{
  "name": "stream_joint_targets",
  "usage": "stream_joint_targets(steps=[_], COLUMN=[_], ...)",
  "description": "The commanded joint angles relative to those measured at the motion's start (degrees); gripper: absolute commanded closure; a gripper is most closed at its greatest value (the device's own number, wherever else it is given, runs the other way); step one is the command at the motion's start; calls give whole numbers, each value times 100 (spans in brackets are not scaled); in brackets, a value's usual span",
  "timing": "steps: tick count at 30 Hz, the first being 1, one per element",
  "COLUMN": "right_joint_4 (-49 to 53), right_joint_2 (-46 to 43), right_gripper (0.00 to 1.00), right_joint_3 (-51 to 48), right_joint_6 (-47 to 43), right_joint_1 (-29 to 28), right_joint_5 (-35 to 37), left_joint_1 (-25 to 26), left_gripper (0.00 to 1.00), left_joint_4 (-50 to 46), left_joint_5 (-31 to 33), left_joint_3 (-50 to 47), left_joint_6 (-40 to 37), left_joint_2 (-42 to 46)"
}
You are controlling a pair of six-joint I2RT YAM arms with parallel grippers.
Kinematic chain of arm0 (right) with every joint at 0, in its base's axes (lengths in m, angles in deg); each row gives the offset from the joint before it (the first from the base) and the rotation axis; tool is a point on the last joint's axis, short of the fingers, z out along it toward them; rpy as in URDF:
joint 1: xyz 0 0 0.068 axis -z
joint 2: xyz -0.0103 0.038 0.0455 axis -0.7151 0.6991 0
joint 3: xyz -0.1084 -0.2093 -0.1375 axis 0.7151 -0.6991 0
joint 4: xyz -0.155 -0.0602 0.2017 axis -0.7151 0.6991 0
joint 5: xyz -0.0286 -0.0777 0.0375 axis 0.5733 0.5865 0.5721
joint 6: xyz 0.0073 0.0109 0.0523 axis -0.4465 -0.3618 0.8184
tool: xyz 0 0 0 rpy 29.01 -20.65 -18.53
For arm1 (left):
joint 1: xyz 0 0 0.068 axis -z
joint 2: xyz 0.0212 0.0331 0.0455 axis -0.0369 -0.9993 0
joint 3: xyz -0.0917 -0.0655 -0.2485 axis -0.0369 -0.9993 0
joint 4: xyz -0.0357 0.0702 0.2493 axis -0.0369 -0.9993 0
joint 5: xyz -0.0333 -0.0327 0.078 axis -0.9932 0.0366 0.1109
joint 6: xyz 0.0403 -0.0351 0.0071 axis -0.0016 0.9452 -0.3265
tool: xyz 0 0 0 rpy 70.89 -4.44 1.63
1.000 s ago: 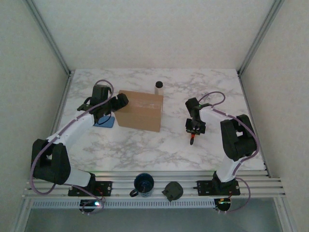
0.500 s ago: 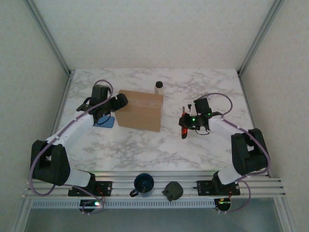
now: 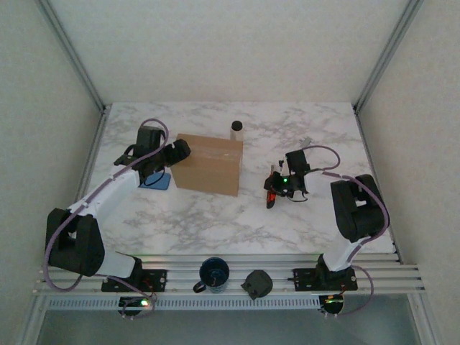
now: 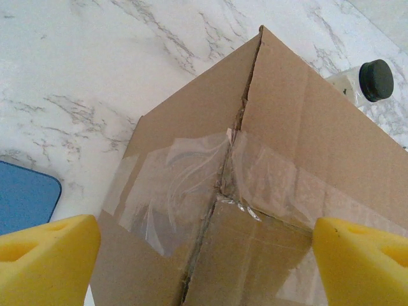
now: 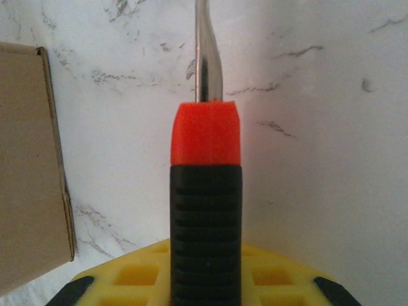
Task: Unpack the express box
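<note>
Box (image 4: 280, 146) sealed, tape (image 4: 191, 185) uncut — my left fingers (image 4: 44, 252) stand wide astride its corner; right fingers (image 5: 127, 280) clamp the knife (image 5: 204, 191).

- white, grey-veined marble table (image 3: 215, 223)
- brown rectangular cardboard express box (image 3: 208, 164), taped, left of centre
- small clear black-capped bottle (image 3: 236, 131) just behind the box
- flat blue pad (image 3: 156, 180) by its left side

You are looking at one express box (image 3: 208, 164), one black-capped bottle (image 3: 236, 130), one blue pad (image 3: 157, 180), one knife (image 5: 205, 210), one blue cup (image 3: 213, 274) and one dark lump (image 3: 256, 283) beside that cup. You are working with two arms: left arm (image 3: 108, 190), right arm (image 3: 356, 205).
</note>
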Motion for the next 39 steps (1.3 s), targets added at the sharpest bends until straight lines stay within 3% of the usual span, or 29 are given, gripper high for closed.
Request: stream_joint_targets(steps=[1,10,12,15,24,30,34,39], right_joint_4=[698,1743,1879,2070,3265,4112,3808,3849], right_joint_2=[227,141,98,-5,-871,-900,-802,-408], right_gripper=[95,66,50,39,28,20,21,20], right_joint_3=[169,223,253,277,848,2010,2651,4074], right_joint_6=[133,296,374,490,354,161,-173,-1247], right_joint_1=[29,34,35,38,-58,-887,-1330,-1293], right_joint_5=[562,1300,1352,1445,2394,3307,2999,2520], left_joint_1=[-10,-12,-17,-12,-23,-38,-83,-98], left_gripper=[14,14,14,14,14,14,14,15], left_joint_4=[-136,-141,-139,-126,-109,-139,-288,-537], left_joint_5=[154,155,141,149,104,153,255,322], left_joint_3=[32,10,10,-8,-35,-34,-4,99], left_joint_6=[-107,-107,-107,-107,-123,-129,-116,-108], left_joint_2=[112,128,143,180,224,313,349,566])
